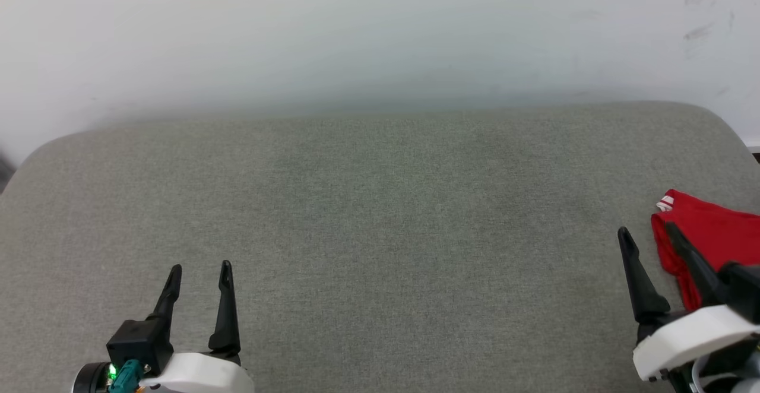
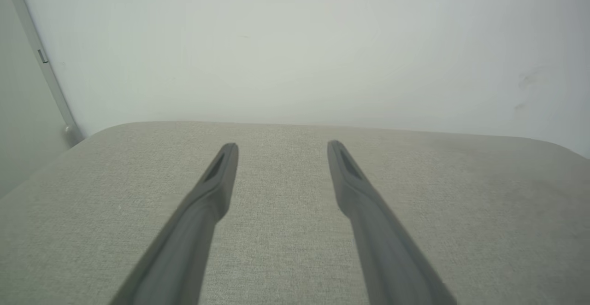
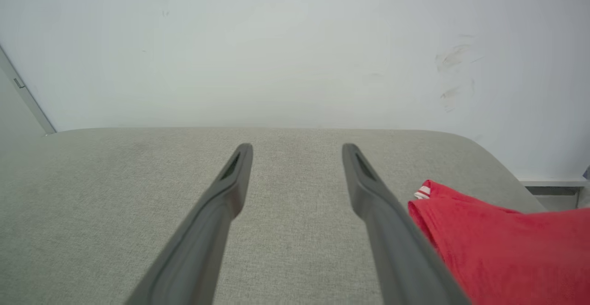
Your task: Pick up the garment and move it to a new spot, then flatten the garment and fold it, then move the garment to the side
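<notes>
Jaws: both pairs stand apart and empty; my left jaws over bare fabric at lower left, my right jaws low at the right, just beside the garment [image 1: 715, 233].
Wall [image 1: 380, 25]: pale, scuffed toward the right, behind everything.
Table [image 1: 380, 203]: padded in grey fabric, with rounded corners and a bare middle.
Garment: red, lying at the table's far right edge and partly cut off by the frame. My right jaws cross in front of it; touching or not, I cannot tell.
Trim [image 1: 665, 203]: a small white-and-red striped bit at its far corner.
Progress: nothing is held. The garment's near edge looks doubled over, so I judge it may already be folded and set aside. If it is only bunched, everything is left.
</notes>
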Robot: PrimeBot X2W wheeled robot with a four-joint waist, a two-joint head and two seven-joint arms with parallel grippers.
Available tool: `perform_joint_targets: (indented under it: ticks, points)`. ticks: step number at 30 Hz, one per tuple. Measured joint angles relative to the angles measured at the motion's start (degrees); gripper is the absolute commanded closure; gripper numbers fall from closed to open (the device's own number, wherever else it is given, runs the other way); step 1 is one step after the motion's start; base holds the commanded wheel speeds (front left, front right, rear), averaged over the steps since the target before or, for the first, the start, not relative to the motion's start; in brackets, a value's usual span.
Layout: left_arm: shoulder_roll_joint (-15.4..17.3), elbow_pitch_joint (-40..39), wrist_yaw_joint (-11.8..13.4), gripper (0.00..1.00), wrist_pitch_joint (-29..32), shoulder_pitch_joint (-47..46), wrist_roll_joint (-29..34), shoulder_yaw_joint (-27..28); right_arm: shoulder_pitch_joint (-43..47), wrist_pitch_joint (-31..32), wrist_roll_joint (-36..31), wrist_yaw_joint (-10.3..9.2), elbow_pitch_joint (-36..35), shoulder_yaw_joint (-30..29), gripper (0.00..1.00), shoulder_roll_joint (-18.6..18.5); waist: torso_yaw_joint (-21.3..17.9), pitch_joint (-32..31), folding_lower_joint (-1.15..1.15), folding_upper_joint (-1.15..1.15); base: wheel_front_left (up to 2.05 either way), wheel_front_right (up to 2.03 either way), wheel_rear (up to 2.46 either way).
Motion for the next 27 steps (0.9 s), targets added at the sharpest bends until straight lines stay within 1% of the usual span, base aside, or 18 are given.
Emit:
perform_joint_targets:
  ticks: [6, 10, 17, 27]
  points:
    - [-0.3, 1.2, -0.6, 0.0, 0.0, 0.4, -0.4, -0.2, 5.1, 2.4, -1.6, 0.0, -6.7, -1.8, 0.0, 2.0, -0.4, -1.0, 0.0, 0.0, 0.0, 0.0, 0.0]
    - [-0.3, 1.9, -0.7, 0.0, 0.0, 0.8, -0.4, -0.2, 6.4, 3.4, -2.0, 0.0, -9.0, -2.0, 0.0, 3.0, -0.7, -1.3, 0.01, 0.0, 0.0, 0.0, 0.0]
    - [-0.2, 2.4, -0.9, 0.0, 0.0, 0.8, -0.3, -0.2, 6.6, 4.2, -2.0, 0.0, -10.2, -1.9, 0.0, 3.7, -0.6, -1.3, 0.01, 0.0, 0.0, 0.0, 0.0]
    - [0.0, 2.4, -0.7, 0.0, 0.0, 0.8, -0.2, -0.4, 6.5, 4.3, -2.0, 0.0, -10.6, -1.7, 0.0, 3.8, -0.6, -1.3, 0.01, 0.0, 0.0, 0.0, 0.0]
